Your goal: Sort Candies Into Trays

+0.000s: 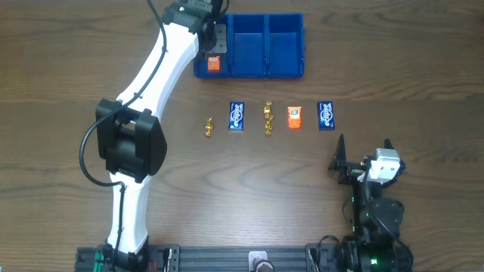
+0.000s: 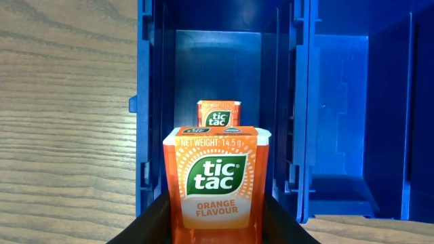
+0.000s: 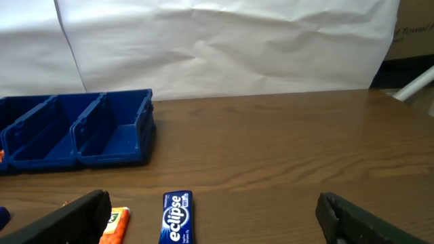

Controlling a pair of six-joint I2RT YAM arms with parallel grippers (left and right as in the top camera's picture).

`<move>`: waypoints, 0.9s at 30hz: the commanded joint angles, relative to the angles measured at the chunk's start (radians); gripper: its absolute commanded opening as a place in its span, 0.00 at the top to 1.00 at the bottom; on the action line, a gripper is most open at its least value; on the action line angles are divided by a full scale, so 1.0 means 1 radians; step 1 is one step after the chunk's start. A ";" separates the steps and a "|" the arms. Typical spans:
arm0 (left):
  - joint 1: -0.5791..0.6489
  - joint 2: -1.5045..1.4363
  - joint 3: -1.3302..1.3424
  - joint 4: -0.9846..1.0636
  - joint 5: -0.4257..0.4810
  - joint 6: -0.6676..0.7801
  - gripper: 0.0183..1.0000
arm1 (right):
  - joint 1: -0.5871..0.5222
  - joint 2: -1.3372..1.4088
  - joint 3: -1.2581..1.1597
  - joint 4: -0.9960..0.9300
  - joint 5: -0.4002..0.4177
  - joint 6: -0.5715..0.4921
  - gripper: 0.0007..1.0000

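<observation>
Nearest my lens on the left wrist, the orange candy box (image 2: 218, 183) stood upright, clamped at its sides by the left pincer (image 2: 218, 229), whose dark fingers showed on either side of the box at the bottom of that view. Straight beyond it lay the blue tray (image 2: 152, 102). The box was lined up with the tray's end compartment, the leftmost one at the upper middle of the top view. A second orange box (image 2: 220, 113) already sat deeper in that same compartment, directly past the held one and apart from it. From above, the left arm reached up the left half of the frame, with its pincer over the middle and far part of that compartment. I judged the next move a short one: lower and let go. The box's long axis was upright and its broad face was toward the camera, with blue walls close on both sides, so it had to stay centred. On the worktop (image 1: 393, 75), in a row across the middle of the top view, lay a gold candy (image 1: 209, 127), a blue pack (image 1: 237, 116), two more gold candies (image 1: 268, 119), another orange box (image 1: 294, 118) and a second blue pack (image 1: 326, 115). The right pincer (image 1: 363, 155) sat at the lower right, fingers apart and holding nothing, nearer that row's right end than the left arm was.
</observation>
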 commanded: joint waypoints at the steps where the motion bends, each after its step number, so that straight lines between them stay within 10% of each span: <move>1: 0.003 -0.003 0.009 0.006 -0.008 0.021 0.50 | -0.004 -0.007 -0.002 -0.004 0.003 0.010 0.00; 5: 0.003 -0.003 0.009 0.019 -0.010 0.021 0.00 | -0.004 -0.007 -0.002 -0.003 0.002 0.010 0.00; 27: -0.521 0.159 0.179 -0.190 -0.062 -0.497 0.03 | -0.004 -0.007 -0.002 -0.003 0.003 0.010 0.00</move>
